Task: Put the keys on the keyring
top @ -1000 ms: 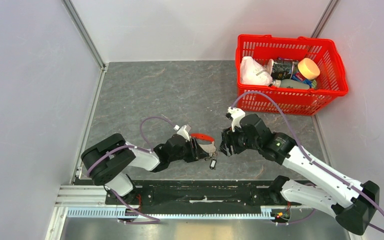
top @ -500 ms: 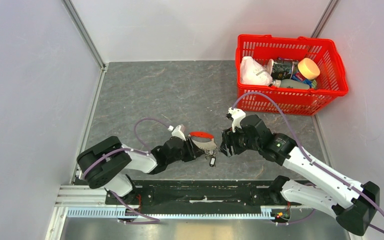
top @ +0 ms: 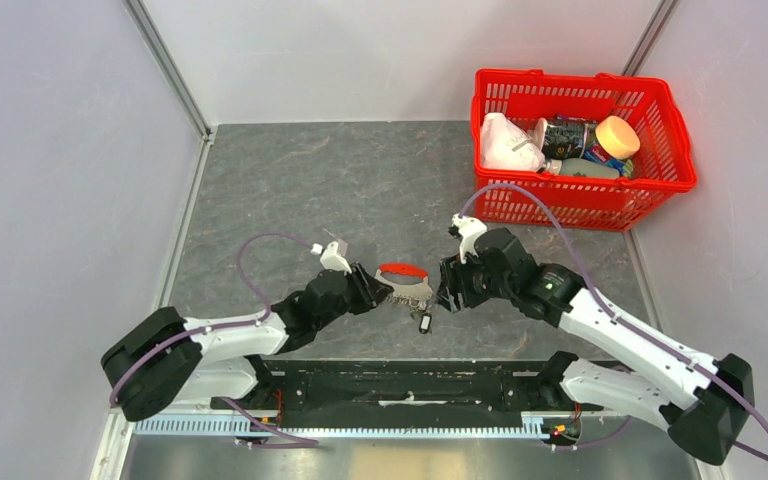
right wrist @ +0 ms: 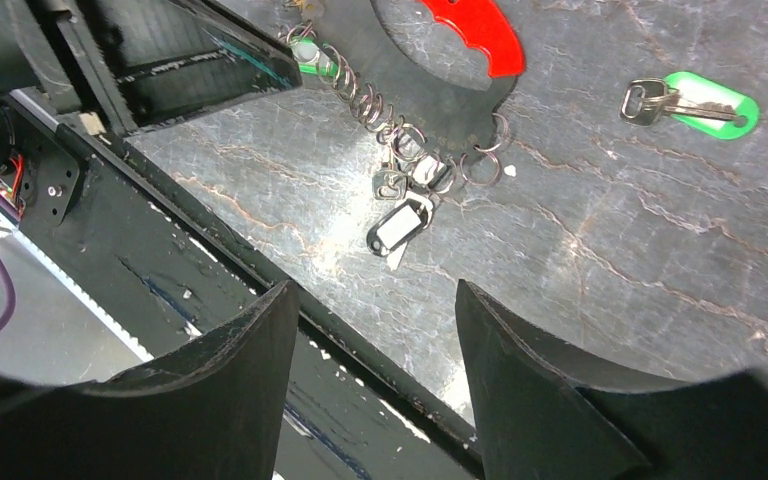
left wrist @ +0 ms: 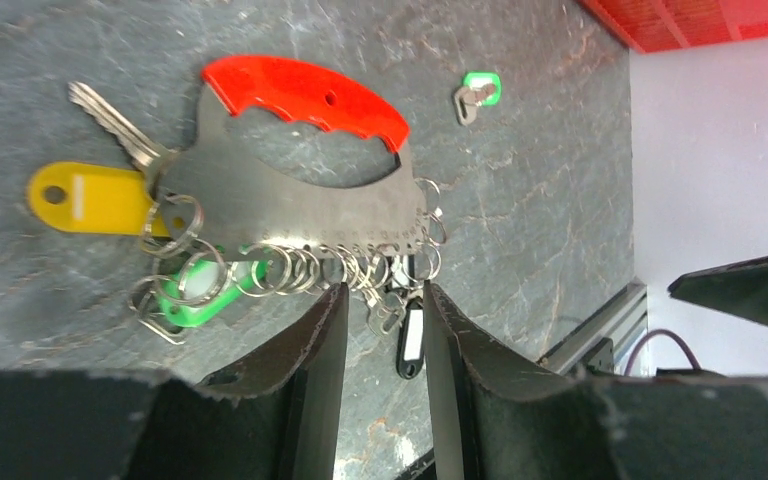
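**Left claw above the keyring's left end**

The left gripper [left wrist: 383,292] hovers empty above the left end of the keyring, clear of the small rings [left wrist: 310,268]. The right gripper [right wrist: 375,292] hovers spread wide, empty. The keyring lies on the table [top: 310,190] between both. A green-tagged key [right wrist: 695,103] sits loose nearby; a skewed pinch could drag the whole bunch.

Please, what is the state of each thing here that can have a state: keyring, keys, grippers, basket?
keyring: lies flat on the table, tagged keys hang from its rings.
loose green-tagged key: lies apart, not on the keyring.
left gripper: open, tips in the air above the keyring.
right gripper: open, empty.
red basket: upright, filled.
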Action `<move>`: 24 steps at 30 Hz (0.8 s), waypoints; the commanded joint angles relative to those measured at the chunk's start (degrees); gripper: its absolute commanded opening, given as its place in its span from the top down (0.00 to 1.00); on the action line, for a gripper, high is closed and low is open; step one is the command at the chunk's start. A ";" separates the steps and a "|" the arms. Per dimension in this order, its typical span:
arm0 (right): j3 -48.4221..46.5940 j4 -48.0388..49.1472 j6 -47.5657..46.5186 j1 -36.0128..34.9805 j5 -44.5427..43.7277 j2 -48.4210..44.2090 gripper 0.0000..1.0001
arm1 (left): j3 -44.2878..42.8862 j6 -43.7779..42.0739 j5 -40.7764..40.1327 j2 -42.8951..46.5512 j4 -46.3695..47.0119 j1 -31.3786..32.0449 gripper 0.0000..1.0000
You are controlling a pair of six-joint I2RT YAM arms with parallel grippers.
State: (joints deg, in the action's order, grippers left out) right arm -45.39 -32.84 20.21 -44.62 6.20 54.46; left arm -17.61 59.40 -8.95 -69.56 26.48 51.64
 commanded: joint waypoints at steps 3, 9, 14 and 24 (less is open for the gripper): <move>0.46 8.31 4.55 -0.03 4.24 7.46 0.36 | 1.53 -3.27 -1.03 5.09 -4.65 -3.95 0.62; 1.07 15.73 12.14 -0.03 7.62 15.60 0.39 | 2.22 -5.12 -2.21 14.30 -11.96 -4.53 0.63; 0.65 18.56 16.53 -0.11 7.54 20.46 0.39 | 3.29 -5.78 -2.95 22.45 -17.39 -4.85 0.62; -0.41 20.72 20.70 -1.25 5.41 27.77 0.38 | 4.55 -6.02 -2.69 30.29 -21.02 -4.97 0.62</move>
State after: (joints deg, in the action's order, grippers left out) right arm -44.45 -15.68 38.13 -45.30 12.99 80.31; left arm -13.28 56.07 -10.17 -41.08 6.85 46.94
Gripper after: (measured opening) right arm 0.616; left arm 0.378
